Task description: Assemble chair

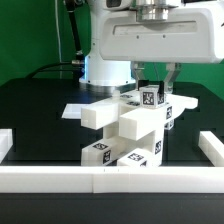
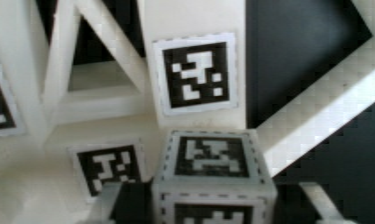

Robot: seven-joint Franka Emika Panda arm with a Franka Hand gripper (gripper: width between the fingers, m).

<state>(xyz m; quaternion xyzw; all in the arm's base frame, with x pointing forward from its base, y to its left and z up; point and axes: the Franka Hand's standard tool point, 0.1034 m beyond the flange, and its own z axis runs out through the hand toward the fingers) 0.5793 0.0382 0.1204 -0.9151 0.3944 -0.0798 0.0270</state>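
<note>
The partly built chair (image 1: 122,128), made of chunky white blocks with black-and-white tags, stands in the middle of the black table. My gripper (image 1: 156,90) hangs over its far right top, shut on a small tagged post (image 1: 150,98) that sits at the top of the assembly. In the wrist view the post (image 2: 209,160) fills the space between the two fingers (image 2: 319,200), tag face up. Beyond it lie the chair's white bars and a large tag (image 2: 198,75). Whether the post is seated in the chair is hidden.
A low white border rail (image 1: 100,179) runs along the front, with end pieces at the exterior view's left (image 1: 5,145) and right (image 1: 209,148). A flat white piece (image 1: 76,110) lies on the table behind the chair. The robot base (image 1: 108,70) stands at the back.
</note>
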